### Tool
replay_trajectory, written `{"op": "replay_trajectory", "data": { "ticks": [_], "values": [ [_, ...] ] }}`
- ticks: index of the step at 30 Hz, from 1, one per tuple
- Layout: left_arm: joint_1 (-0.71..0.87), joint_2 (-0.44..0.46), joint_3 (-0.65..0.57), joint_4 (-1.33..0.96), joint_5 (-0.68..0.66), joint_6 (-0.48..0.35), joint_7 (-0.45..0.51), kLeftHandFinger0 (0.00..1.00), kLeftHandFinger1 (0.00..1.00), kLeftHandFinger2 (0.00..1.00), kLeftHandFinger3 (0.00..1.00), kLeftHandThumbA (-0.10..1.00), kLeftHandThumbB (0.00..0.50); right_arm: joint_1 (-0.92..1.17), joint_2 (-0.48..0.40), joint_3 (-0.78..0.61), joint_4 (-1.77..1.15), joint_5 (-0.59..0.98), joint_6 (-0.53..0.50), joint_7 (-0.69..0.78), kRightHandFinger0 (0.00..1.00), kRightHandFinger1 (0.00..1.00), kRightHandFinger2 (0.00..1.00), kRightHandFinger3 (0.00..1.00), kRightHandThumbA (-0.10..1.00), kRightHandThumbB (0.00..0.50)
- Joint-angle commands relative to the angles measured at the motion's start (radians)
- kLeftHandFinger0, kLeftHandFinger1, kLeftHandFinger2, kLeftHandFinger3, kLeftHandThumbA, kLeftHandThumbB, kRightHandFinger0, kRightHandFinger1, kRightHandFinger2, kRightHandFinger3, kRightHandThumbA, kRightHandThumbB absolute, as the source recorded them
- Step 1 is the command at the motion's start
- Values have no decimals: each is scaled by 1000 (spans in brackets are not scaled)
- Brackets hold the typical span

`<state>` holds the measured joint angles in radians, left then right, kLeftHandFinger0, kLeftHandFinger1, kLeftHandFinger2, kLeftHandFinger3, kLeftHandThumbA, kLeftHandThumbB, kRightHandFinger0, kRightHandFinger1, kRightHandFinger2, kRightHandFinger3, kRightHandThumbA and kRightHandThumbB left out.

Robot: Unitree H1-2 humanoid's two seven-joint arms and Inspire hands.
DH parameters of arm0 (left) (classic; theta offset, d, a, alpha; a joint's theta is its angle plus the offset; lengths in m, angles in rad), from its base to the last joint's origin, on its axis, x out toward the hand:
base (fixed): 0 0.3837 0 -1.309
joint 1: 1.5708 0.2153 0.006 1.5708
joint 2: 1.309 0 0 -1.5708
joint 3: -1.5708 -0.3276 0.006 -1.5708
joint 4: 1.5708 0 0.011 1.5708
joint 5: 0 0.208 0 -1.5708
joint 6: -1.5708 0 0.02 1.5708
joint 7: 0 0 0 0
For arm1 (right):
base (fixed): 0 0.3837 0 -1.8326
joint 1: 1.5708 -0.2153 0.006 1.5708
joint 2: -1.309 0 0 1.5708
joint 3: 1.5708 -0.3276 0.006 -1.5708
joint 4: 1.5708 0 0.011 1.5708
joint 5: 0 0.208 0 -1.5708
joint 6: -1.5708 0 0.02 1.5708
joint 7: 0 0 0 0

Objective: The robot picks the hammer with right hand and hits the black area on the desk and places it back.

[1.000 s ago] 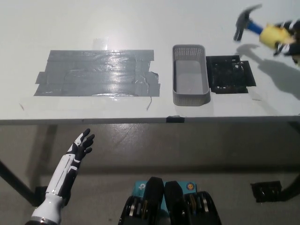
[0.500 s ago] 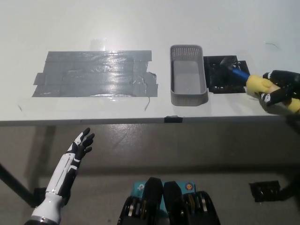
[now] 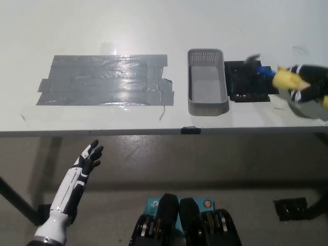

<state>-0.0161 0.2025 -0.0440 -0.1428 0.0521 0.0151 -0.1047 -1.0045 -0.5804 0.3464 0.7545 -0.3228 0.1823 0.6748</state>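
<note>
Hammer [image 3: 271, 76] right of frame, in my right hand [image 3: 307, 84], fingers wrapped on yellow grip | long axis runs left from hand, head blurred over black patch [image 3: 248, 82] | basket [image 3: 207, 82] just left | left hand [image 3: 89, 156] lower left, fingers spread, holding nothing

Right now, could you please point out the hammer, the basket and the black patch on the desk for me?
hammer [image 3: 285, 79]: head view, on its yellow grip, held in the right hand.
basket [image 3: 208, 108]: head view, on its near wall.
black patch [image 3: 245, 91]: head view, on its bare middle.
</note>
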Motion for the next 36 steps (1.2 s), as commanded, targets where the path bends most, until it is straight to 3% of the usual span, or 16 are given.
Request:
{"op": "replay_trajectory", "data": {
  "ticks": [1, 2, 6, 12, 16, 17, 19, 21, 22, 23, 24, 25, 26, 27, 29, 36],
  "values": [
    [-16, 12, 7, -31, -2, -16, -11, 1000, 1000, 1000, 1000, 1000, 0, -125, -32, -44, 6, 18, -23, -15, 122, 614, 927, 1000, -100, 86],
    [-18, 13, 7, -29, -2, -19, -12, 1000, 1000, 1000, 1000, 1000, 0, -130, -28, -52, 21, 24, -35, -23, 184, 661, 953, 1000, -100, 86],
    [-18, 13, 9, -29, -6, -16, -12, 1000, 1000, 1000, 1000, 1000, 0, -131, -8, -61, 49, 14, -34, -51, 124, 603, 917, 1000, -100, 85],
    [-14, 16, 7, -31, -2, -19, -12, 1000, 1000, 1000, 1000, 1000, 0, -125, 24, -63, 153, 4, -77, -87, 95, 572, 885, 991, -100, 134],
    [-14, 15, 8, -35, 4, -15, -8, 1000, 1000, 1000, 1000, 1000, 0, -117, 40, -44, 202, -11, -115, -107, 99, 509, 760, 701, -100, 153],
    [-14, 15, 7, -33, 7, -15, -8, 1000, 1000, 1000, 1000, 1000, 0, -113, 43, -38, 213, -18, -132, -118, 148, 516, 734, 633, -100, 154],
    [-14, 13, 6, -31, 6, -19, -7, 1000, 1000, 1000, 1000, 1000, 0, -106, 59, -42, 250, -16, -110, -143, 145, 553, 836, 786, -100, 118],
    [-13, 13, 5, -36, 6, -16, -8, 1000, 1000, 1000, 1000, 1000, 0, -88, 68, -44, 265, -19, -131, -186, 243, 699, 971, 836, -100, 112],
    [-14, 12, 6, -36, 5, -16, -8, 1000, 1000, 1000, 1000, 1000, 0, -87, 75, -47, 279, -22, -131, -216, 501, 953, 1000, 1000, -81, 170],
    [-15, 12, 7, -34, 2, -17, -8, 1000, 1000, 1000, 1000, 1000, 0, -89, 83, -52, 297, -18, -125, -230, 893, 1000, 1000, 1000, 49, 169],
    [-12, 13, 9, -37, 1, -18, -7, 1000, 1000, 1000, 1000, 1000, 0, -91, 85, -54, 303, -9, -119, -210, 959, 1000, 1000, 1000, 142, 175],
    [-10, 13, 9, -39, -3, -18, -9, 1000, 1000, 1000, 1000, 1000, 0, -100, 89, -53, 315, -6, -61, -180, 1000, 1000, 1000, 1000, 290, 250],
    [-13, 14, 9, -37, 0, -15, -9, 1000, 1000, 1000, 1000, 1000, 0, -111, 87, -37, 342, -28, -73, -201, 1000, 1000, 1000, 1000, 440, 314],
    [-16, 14, 9, -35, -1, -16, -9, 1000, 1000, 1000, 1000, 1000, 0, -111, 82, -33, 341, -39, -84, -222, 1000, 1000, 1000, 1000, 500, 335],
    [-18, 13, 9, -35, 2, -16, -7, 1000, 1000, 1000, 1000, 1000, 0, -116, 72, -31, 339, -54, -109, -276, 1000, 1000, 1000, 1000, 603, 321],
    [-12, 12, 7, -31, 8, -21, -5, 1000, 1000, 1000, 1000, 1000, 2, -138, 53, -48, 332, -85, -113, -445, 1000, 1000, 1000, 1000, 837, 397]
  ]
}}
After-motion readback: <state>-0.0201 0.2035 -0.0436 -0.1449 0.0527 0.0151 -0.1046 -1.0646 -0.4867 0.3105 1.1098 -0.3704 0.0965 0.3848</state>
